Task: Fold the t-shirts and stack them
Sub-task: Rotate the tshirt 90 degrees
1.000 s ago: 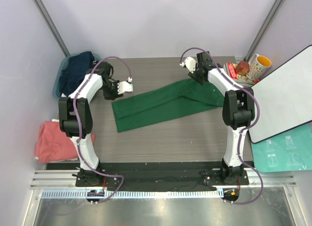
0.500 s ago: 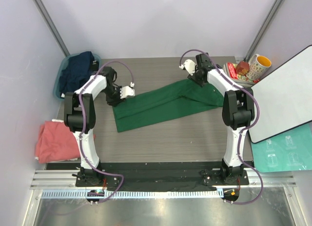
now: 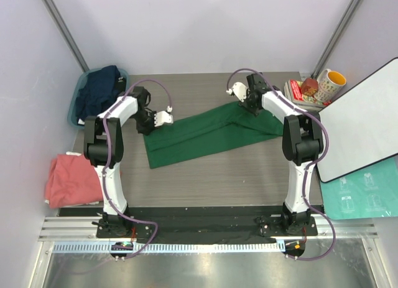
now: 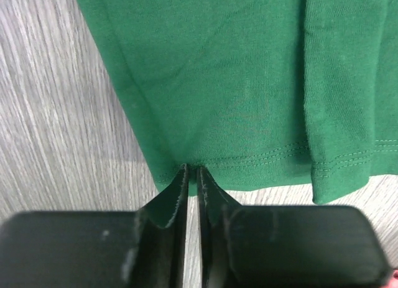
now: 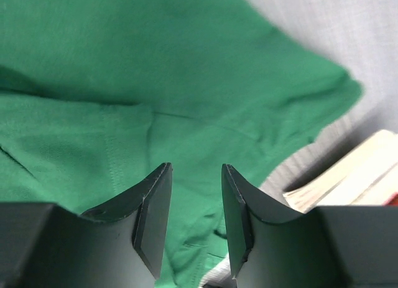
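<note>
Across the middle of the worktop (image 3: 205,176), seen from above, the green t-shirt (image 3: 205,132) lies as a long slanting band, apparently already folded lengthwise. That would explain why each arm stands at one end: the left gripper (image 3: 163,118) at the hem end, the right gripper (image 3: 247,103) at the far, upper end. The navy t-shirt (image 3: 99,89) sits bundled in the teal tub (image 3: 73,111). The salmon-pink t-shirt (image 3: 68,179) lies crumpled beside the worktop's left edge, and both are close beside the left arm.

From the left wrist, the jaws are drawn almost together with their tips on the stitched hem (image 4: 261,154) near its corner. They seem to pinch its edge, a hold suited to lifting that end.

From the right wrist, the jaws stand apart and empty, with green cloth spread beneath and between them. I judge they are poised to close there.
</note>
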`<state>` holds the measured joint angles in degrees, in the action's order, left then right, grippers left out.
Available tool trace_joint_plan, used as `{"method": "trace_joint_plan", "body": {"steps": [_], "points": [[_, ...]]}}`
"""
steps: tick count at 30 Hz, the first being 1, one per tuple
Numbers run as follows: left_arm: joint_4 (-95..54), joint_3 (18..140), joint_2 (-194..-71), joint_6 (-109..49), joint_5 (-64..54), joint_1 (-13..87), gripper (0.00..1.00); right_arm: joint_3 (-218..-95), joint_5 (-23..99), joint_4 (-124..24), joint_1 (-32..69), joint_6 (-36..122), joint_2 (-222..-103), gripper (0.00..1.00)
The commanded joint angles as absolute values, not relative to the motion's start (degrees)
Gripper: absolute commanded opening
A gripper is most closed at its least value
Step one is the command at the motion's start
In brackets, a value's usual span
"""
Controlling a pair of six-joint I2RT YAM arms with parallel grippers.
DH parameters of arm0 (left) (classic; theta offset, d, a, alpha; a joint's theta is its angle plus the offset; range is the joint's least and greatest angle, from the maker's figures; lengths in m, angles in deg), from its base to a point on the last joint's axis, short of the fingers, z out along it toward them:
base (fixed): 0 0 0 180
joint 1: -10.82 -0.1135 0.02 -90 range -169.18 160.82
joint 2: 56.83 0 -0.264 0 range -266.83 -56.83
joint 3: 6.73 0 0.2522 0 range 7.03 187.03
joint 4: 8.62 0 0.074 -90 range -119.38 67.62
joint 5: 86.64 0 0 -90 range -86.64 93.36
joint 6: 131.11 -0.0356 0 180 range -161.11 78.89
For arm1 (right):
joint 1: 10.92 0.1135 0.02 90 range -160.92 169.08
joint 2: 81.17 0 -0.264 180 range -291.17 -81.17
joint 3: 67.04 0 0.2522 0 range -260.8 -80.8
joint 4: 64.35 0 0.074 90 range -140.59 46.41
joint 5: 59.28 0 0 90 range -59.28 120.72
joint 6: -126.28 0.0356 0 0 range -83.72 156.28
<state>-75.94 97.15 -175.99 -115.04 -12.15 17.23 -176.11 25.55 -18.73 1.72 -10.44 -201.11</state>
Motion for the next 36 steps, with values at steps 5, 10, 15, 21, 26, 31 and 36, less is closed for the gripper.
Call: {"method": "trace_joint_plan", "body": {"steps": [5,10,15,21,26,31,36], "points": [[-74.77,98.00,-176.37,-113.98,-11.41,17.41,0.00,-173.44,25.53,-18.77,2.61,-12.59,-203.07,0.43],[-73.27,97.82,-174.09,-113.44,-10.18,17.41,0.00,-171.51,24.83,-18.77,3.66,-14.43,-203.07,0.44],[-72.22,98.52,-169.95,-113.35,-9.21,17.41,0.00,-170.27,24.57,-18.69,4.37,-14.96,-203.16,0.44],[-70.29,97.29,-168.11,-115.11,-6.58,17.49,0.00,-170.10,24.48,-18.68,4.90,-15.23,-203.16,0.43],[-68.27,95.01,-168.63,-116.60,-3.94,17.49,0.00,-170.10,24.56,-18.60,5.25,-15.23,-203.07,0.43],[-66.16,91.76,-170.56,-118.80,0.28,17.41,0.37,-170.10,24.30,-18.16,5.34,-15.40,-202.37,0.46],[-63.79,90.79,-171.00,-118.11,2.04,17.41,0.59,-170.45,24.12,-18.16,5.34,-15.05,-200.70,0.48]]}}
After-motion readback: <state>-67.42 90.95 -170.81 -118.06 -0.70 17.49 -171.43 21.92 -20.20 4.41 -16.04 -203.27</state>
